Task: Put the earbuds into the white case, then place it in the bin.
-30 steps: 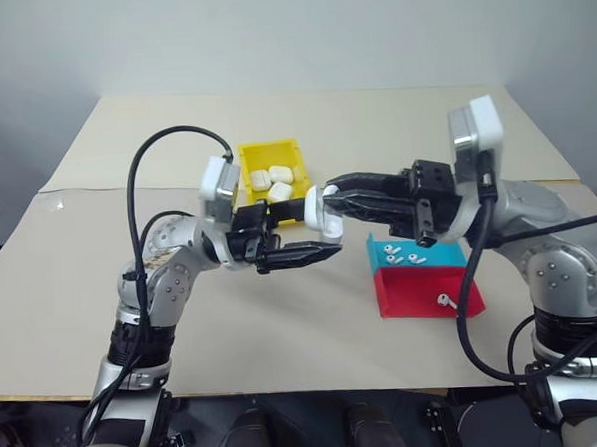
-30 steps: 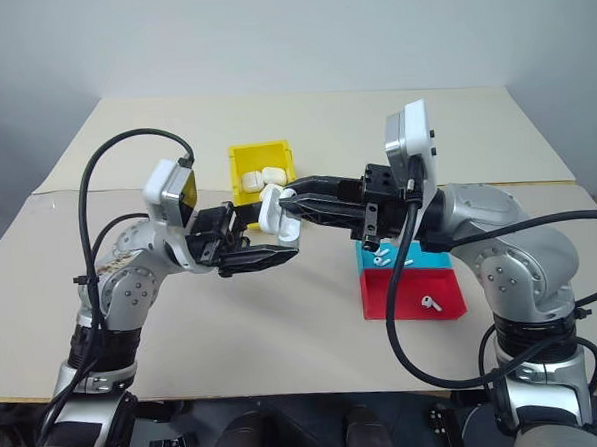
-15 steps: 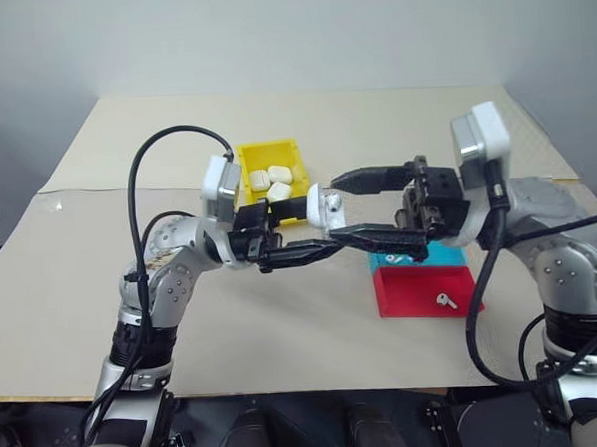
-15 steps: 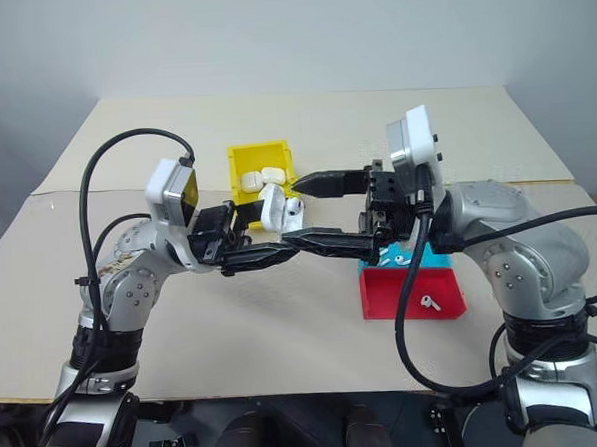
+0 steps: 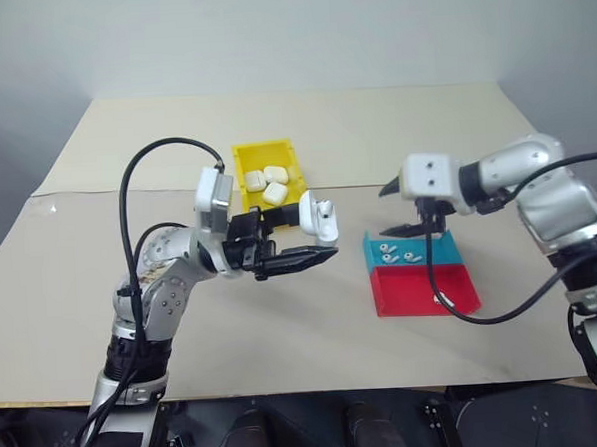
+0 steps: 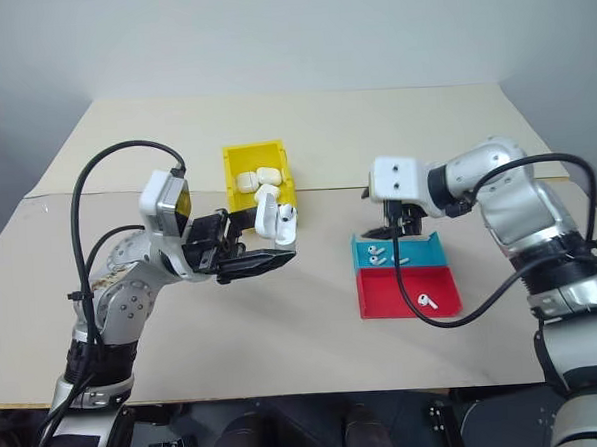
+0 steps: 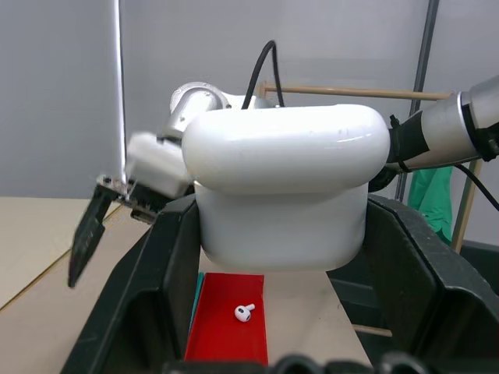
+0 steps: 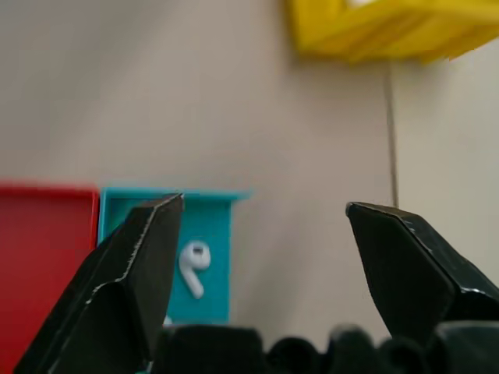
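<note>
The left gripper (image 5: pixel 304 238) is clamped on the white case (image 5: pixel 319 218), one black finger on each side of its body, and holds it in the air above the table (image 5: pixel 81 275), upright with the flip lid swung open. In the left wrist view the case (image 7: pixel 282 187) sits snug between the two fingers, its rounded lid on top. It hangs just in front of the near right corner of the yellow bin (image 5: pixel 245 158), which stands a little past the middle of the table and already has three other white cases (image 5: pixel 267 181) in it. The right gripper (image 5: pixel 399 209) has its fingers spread wide and empty, pointing down over the far edge of the blue tray (image 5: pixel 450 252); the right wrist view looks between the parted fingers (image 8: pixel 129 273) onto one earbud (image 8: pixel 192 262) lying on the blue floor. Several earbuds (image 5: pixel 397 252) lie in the blue tray, and one more (image 6: pixel 427 302) lies in the red tray (image 5: pixel 413 298), which butts against the blue tray's near side. The two grippers are well apart, with bare tabletop between the case and the trays. Wide open table surrounds everything, to the left, behind the bin and in front of the trays.
</note>
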`<action>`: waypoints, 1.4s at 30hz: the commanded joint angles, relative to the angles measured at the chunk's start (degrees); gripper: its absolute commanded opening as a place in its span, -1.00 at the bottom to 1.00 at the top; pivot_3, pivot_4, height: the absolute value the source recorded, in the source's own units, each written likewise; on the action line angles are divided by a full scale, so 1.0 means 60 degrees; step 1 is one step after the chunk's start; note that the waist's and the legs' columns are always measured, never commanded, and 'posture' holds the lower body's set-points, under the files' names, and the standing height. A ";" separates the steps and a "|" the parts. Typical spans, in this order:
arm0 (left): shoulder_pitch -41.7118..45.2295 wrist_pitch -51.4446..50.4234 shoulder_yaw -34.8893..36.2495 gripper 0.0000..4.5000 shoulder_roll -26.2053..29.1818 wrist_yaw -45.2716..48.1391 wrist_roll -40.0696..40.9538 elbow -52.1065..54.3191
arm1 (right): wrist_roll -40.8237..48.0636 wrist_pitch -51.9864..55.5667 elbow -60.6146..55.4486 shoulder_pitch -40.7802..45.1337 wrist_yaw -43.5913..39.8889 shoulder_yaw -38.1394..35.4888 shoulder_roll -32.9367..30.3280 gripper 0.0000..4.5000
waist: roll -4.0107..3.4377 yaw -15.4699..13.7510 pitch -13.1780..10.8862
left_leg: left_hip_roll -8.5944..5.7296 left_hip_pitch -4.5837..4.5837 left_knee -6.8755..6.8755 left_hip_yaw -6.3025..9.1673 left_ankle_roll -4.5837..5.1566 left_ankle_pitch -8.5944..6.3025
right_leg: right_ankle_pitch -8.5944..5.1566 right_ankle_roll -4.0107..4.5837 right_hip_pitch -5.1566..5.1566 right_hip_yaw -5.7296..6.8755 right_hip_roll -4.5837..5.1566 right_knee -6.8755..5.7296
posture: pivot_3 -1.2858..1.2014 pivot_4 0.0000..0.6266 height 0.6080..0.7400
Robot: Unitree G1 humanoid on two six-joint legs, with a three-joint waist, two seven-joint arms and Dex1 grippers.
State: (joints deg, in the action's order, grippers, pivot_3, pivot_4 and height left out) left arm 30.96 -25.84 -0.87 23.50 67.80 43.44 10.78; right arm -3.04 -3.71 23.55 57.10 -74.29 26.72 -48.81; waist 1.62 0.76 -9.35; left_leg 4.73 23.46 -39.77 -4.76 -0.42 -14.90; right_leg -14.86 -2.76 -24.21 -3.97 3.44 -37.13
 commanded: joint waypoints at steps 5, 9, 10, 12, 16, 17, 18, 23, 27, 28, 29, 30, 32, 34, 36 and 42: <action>-0.0105 0.0218 0.0321 0.24 0.0139 -0.0207 0.0049 0.0635 | -0.1725 -0.3955 0.3960 0.1889 -0.1009 0.0753 0.0961 0.05 | -0.0001 0.0048 0.0000 | 0.0002 -0.0008 0.0007 -0.0003 -0.0006 0.0003 | 0.0000 0.0000 0.0003 -0.0001 0.0000 -0.0001 | 0.03 -0.52 1.00; -0.0291 0.0210 0.0363 0.24 0.0184 -0.0375 0.0068 0.0868 | -0.2217 -0.4871 0.5042 0.2192 -0.1048 0.0850 0.1448 0.05 | -0.0002 0.0048 -0.0001 | 0.0004 -0.0010 0.0006 -0.0005 -0.0009 0.0005 | 0.0000 0.0000 0.0005 0.0000 0.0002 -0.0001 | 0.03 -0.52 1.00; -0.0325 0.0205 0.0362 0.24 0.0186 -0.0417 0.0074 0.0917 | -0.2290 -0.4963 0.5229 0.2240 -0.1036 0.0838 0.1545 0.05 | -0.0002 0.0048 -0.0001 | 0.0005 -0.0010 0.0005 -0.0005 -0.0010 0.0006 | 0.0000 0.0001 0.0004 0.0000 0.0002 -0.0003 | 0.03 -0.52 1.00; -0.0401 0.0222 0.0375 0.24 0.0193 -0.0515 0.0061 0.1023 | -0.2717 -0.5184 0.5667 0.2311 -0.0608 0.0946 0.1767 0.05 | -0.0003 0.0048 -0.0001 | 0.0005 -0.0011 0.0005 -0.0005 -0.0013 0.0008 | 0.0000 0.0001 0.0004 -0.0001 0.0002 -0.0008 | 0.03 -0.52 1.00; -0.0466 0.0202 0.0422 0.24 0.0210 -0.0675 0.0102 0.1169 | -0.3242 -0.5535 0.6291 0.2386 -0.0108 0.0984 0.2046 0.05 | -0.0004 0.0036 -0.0002 | 0.0004 -0.0012 0.0004 -0.0005 -0.0018 0.0010 | 0.0001 0.0001 0.0005 -0.0001 0.0003 -0.0011 | 0.03 -0.52 1.00; -0.0504 0.0186 0.0439 0.24 0.0230 -0.0700 0.0124 0.1217 | -0.3369 -0.5570 0.6403 0.2398 0.0029 0.0994 0.2112 0.05 | -0.0004 0.0040 -0.0002 | 0.0004 -0.0012 0.0005 -0.0006 -0.0019 0.0010 | 0.0001 0.0001 0.0005 0.0000 0.0003 -0.0011 | 0.03 -0.52 1.00; -0.0545 0.0170 0.0454 0.24 0.0254 -0.0722 0.0140 0.1262 | -0.3489 -0.5608 0.6502 0.2413 0.0139 0.1008 0.2163 0.05 | -0.0004 0.0046 -0.0002 | 0.0004 -0.0013 0.0006 -0.0006 -0.0019 0.0011 | 0.0001 0.0001 0.0004 0.0000 0.0003 -0.0010 | 0.03 -0.52 1.00; -0.0726 0.0107 0.0491 0.24 0.0344 -0.0823 0.0208 0.1460 | -0.3785 -0.5775 0.6844 0.2412 0.0466 0.0968 0.2352 0.05 | -0.0006 0.0074 -0.0001 | 0.0006 -0.0018 0.0006 -0.0008 -0.0021 0.0012 | 0.0001 0.0002 0.0006 -0.0001 0.0003 -0.0012 | 0.03 -0.52 1.00; -0.0766 0.0068 0.0510 0.24 0.0398 -0.0897 0.0255 0.1550 | -0.3918 -0.5831 0.6964 0.2355 0.0620 0.0967 0.2479 0.05 | -0.0007 0.0093 -0.0001 | 0.0006 -0.0035 0.0005 -0.0008 -0.0021 0.0012 | 0.0002 0.0003 0.0022 -0.0001 0.0003 -0.0017 | 0.03 -0.52 1.00; -0.0772 0.0068 0.0513 0.24 0.0414 -0.0907 0.0267 0.1562 | -0.3886 -0.5843 0.6967 0.2330 0.0565 0.0948 0.2504 0.05 | -0.0006 0.0096 0.0000 | 0.0006 -0.0036 0.0005 -0.0008 -0.0022 0.0012 | 0.0002 0.0003 0.0023 -0.0001 0.0003 -0.0018 | 0.03 -0.52 1.00; -0.0775 0.0071 0.0511 0.24 0.0427 -0.0919 0.0276 0.1568 | -0.3837 -0.5839 0.6960 0.2306 0.0492 0.0920 0.2527 0.05 | -0.0007 0.0097 0.0000 | 0.0006 -0.0037 0.0005 -0.0007 -0.0022 0.0012 | 0.0002 0.0003 0.0023 -0.0001 0.0003 -0.0020 | 0.03 -0.52 1.00; -0.0774 0.0075 0.0513 0.24 0.0443 -0.0927 0.0286 0.1566 | -0.3809 -0.5835 0.6948 0.2293 0.0421 0.0909 0.2546 0.05 | -0.0007 0.0100 0.0000 | 0.0006 -0.0037 0.0005 -0.0007 -0.0022 0.0012 | 0.0002 0.0004 0.0022 -0.0001 0.0003 -0.0021 | 0.03 -0.52 1.00; -0.0771 0.0083 0.0510 0.24 0.0474 -0.0947 0.0307 0.1563 | -0.3841 -0.5876 0.6934 0.2286 0.0373 0.0932 0.2547 0.05 | -0.0008 0.0113 0.0000 | 0.0006 -0.0037 0.0005 -0.0007 -0.0022 0.0012 | 0.0002 0.0004 0.0022 -0.0001 0.0003 -0.0021 | 0.03 -0.52 1.00; -0.0766 0.0086 0.0502 0.24 0.0495 -0.0967 0.0317 0.1562 | -0.3869 -0.5850 0.6948 0.2269 0.0416 0.0921 0.2558 0.05 | -0.0008 0.0120 0.0000 | 0.0006 -0.0038 0.0006 -0.0007 -0.0022 0.0012 | 0.0002 0.0004 0.0023 -0.0001 0.0003 -0.0021 | 0.03 -0.52 1.00; -0.0771 0.0089 0.0489 0.24 0.0505 -0.1002 0.0330 0.1577 | -0.3837 -0.5864 0.6958 0.2231 0.0362 0.0899 0.2565 0.05 | -0.0008 0.0135 0.0000 | 0.0006 -0.0038 0.0006 -0.0008 -0.0022 0.0012 | 0.0002 0.0004 0.0023 -0.0001 0.0003 -0.0021 | 0.03 -0.52 1.00; -0.0788 0.0102 0.0463 0.24 0.0524 -0.1036 0.0341 0.1584 | -0.3691 -0.5888 0.6890 0.2080 0.0105 0.0801 0.2583 -0.22 | -0.0008 0.0183 0.0000 | 0.0006 -0.0037 0.0006 -0.0007 -0.0022 0.0012 | 0.0002 0.0004 0.0023 -0.0001 0.0003 -0.0020 | 0.03 -0.52 1.00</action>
State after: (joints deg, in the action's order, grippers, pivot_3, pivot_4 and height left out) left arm 26.17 -25.52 1.17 26.36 61.71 44.41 18.06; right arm -25.66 -38.32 64.73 70.61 -72.85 32.29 -33.39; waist 1.57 1.85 -9.34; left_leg 4.77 23.24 -39.74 -4.80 -0.55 -14.83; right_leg -14.84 -2.74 -24.07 -3.97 3.46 -37.24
